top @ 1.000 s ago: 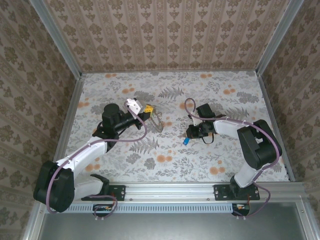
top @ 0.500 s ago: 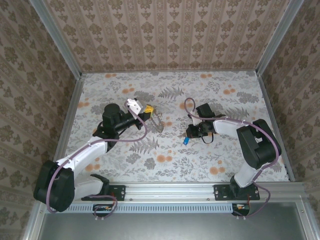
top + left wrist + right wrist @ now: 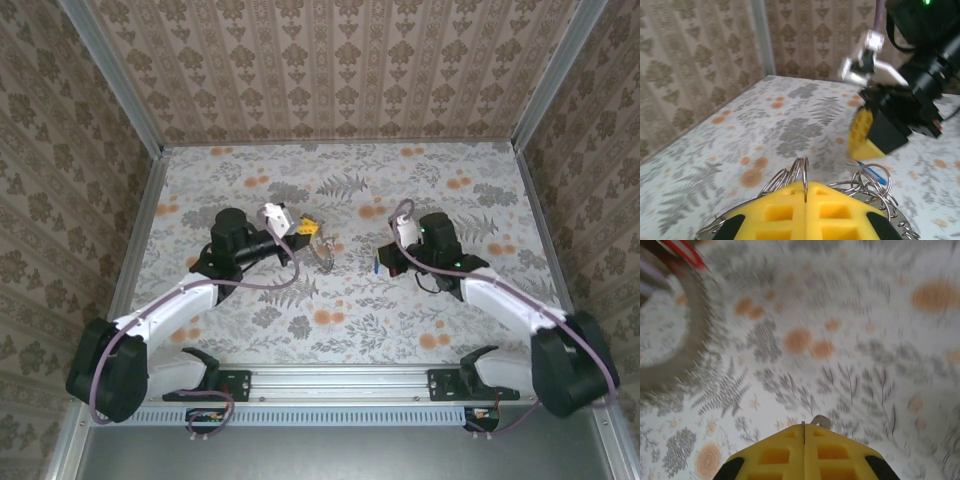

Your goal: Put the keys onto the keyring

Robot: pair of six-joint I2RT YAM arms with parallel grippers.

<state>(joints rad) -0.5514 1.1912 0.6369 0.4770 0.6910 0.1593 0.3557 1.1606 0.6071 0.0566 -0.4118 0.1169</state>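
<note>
The keyring (image 3: 801,170) sits pinched in the closed left jaws, lifted over the table's (image 3: 450,330) middle, slightly toward its left edge. The right jaws are closed on what looks like the blue key (image 3: 374,265), nearby. Threading is in hand; next, the key's hole must meet the ring's open end.

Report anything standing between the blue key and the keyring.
Nothing visible does. Bare patterned tabletop separates the blue key, at the right gripper, from the keyring clamped in the left gripper.
</note>
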